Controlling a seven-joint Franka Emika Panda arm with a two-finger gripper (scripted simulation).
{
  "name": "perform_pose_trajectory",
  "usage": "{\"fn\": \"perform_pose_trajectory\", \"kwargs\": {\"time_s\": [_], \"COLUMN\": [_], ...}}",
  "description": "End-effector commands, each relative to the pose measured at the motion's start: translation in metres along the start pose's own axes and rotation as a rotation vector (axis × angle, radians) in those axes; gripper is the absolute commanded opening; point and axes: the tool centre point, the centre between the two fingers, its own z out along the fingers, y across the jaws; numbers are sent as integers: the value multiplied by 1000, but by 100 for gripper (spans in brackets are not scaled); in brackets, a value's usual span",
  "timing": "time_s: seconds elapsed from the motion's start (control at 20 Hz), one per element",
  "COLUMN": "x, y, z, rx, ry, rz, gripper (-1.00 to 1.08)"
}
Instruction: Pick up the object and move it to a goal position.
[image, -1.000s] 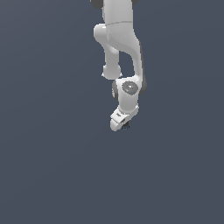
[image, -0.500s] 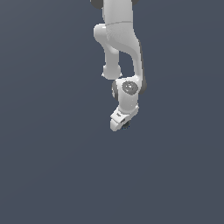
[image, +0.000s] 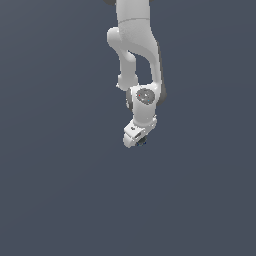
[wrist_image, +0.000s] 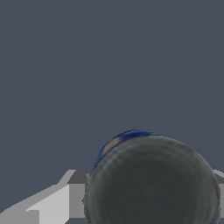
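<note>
In the exterior view the white Panda arm (image: 134, 55) reaches down from twelve o'clock over a plain grey desk (image: 55, 190), and its hand (image: 136, 137) hangs near the middle of the frame, wrist bent so that the hand tips toward seven o'clock. The object (image: 142, 142), a tiny dark round lump, peeks out at the hand's lower edge, at about six o'clock from the hand's white body and touching or just beside it; most of it is hidden behind the hand. No goal marker shows anywhere on the desk. In the wrist view the object (wrist_image: 151, 181) fills the near field as a big can seen end-on, its end dark grey, with a blue label along its far side, sitting right under the camera, with a pale grey finger (wrist_image: 52, 203) beside it. The can's end is round, so it has no long axis to line up with. Whether the fingers are pressed on it cannot be told: the second finger just shows at the right edge, and no contact line is clear. In my judgement the object lies directly between or beneath the fingers.
</note>
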Motion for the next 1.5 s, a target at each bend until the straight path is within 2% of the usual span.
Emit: {"fn": "perform_pose_trajectory", "kwargs": {"time_s": [0.0, 0.45, 1.45], "x": [-6, -46, -165], "y": [4, 25, 93], "z": [-10, -70, -258], "rx": [-1, -1, 3], "ry": [1, 0, 5], "rz": [0, 0, -2], "gripper": [-100, -100, -100]}}
